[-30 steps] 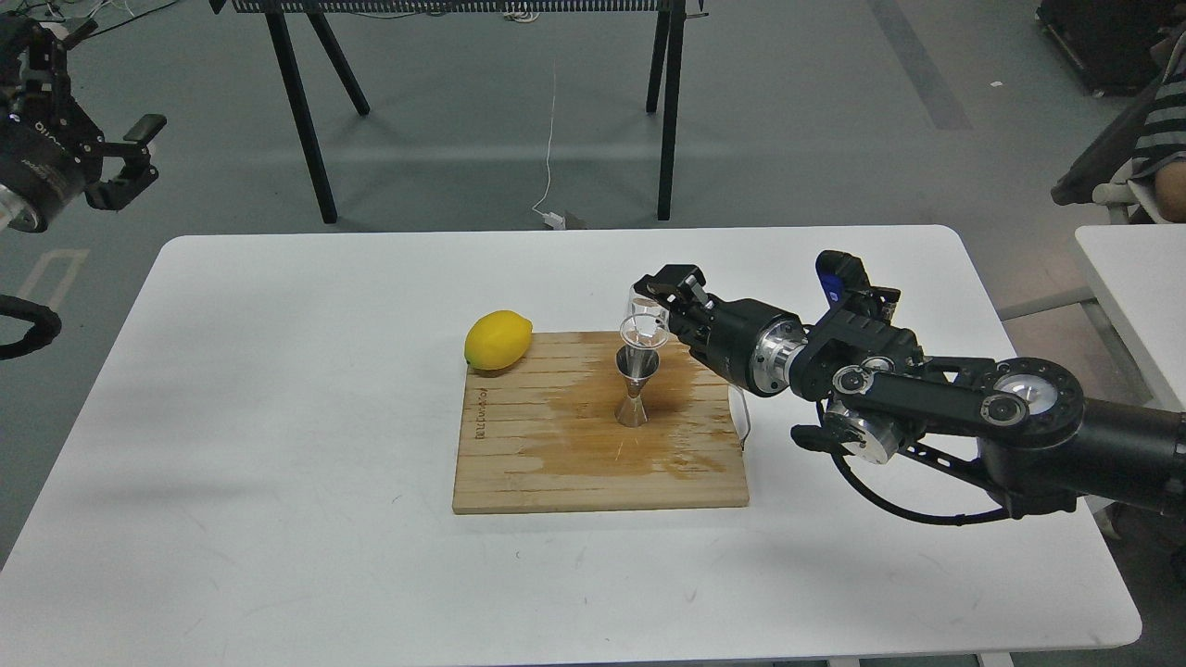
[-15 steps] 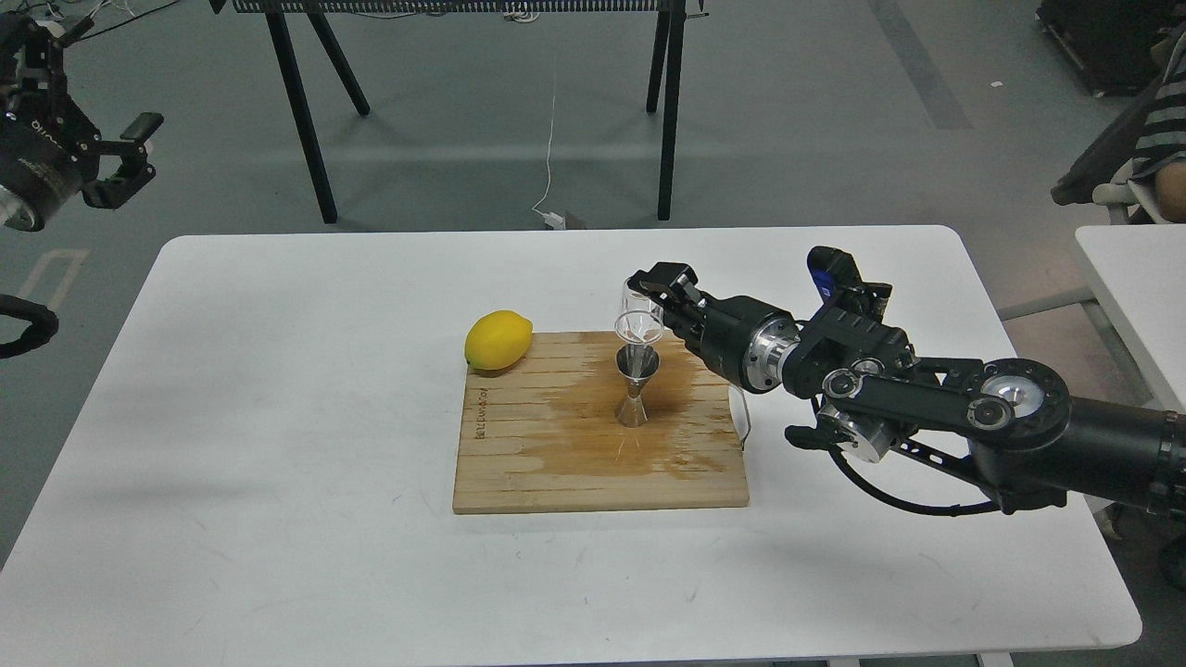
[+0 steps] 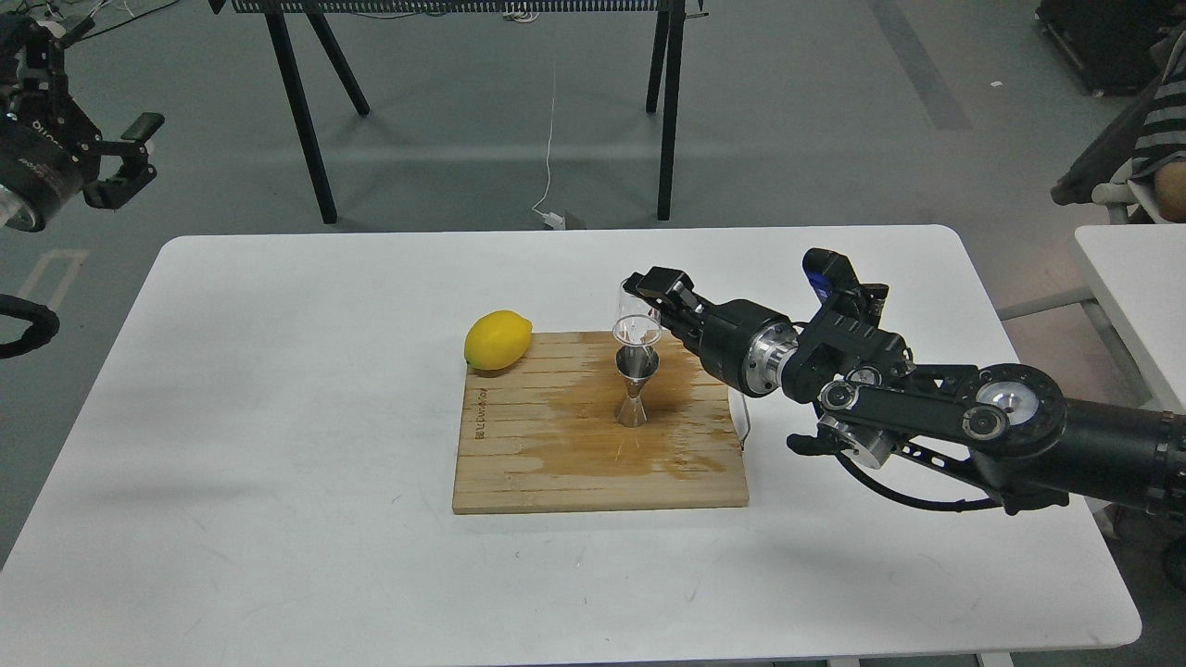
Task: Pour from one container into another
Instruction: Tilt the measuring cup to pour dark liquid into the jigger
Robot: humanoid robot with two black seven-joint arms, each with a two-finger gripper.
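The steel jigger (image 3: 635, 389) stands upright on the wooden board (image 3: 519, 463), near its middle. Just above the jigger's top hangs the clear glass cup (image 3: 634, 315), tipped over so its mouth faces down and toward me. My right gripper (image 3: 656, 301) is shut on the cup from the right side. My left gripper (image 3: 128, 157) is raised at the far left, off the table, open and holding nothing.
A yellow lemon (image 3: 498, 340) rests at the board's back left corner. A wet stain spreads across the board around the jigger. A second white table (image 3: 1135, 278) and black trestle legs (image 3: 306, 111) stand beyond the table.
My right gripper has drawn slightly left and back with the cup, which has tipped a little further over the jigger. The left arm has barely shifted.
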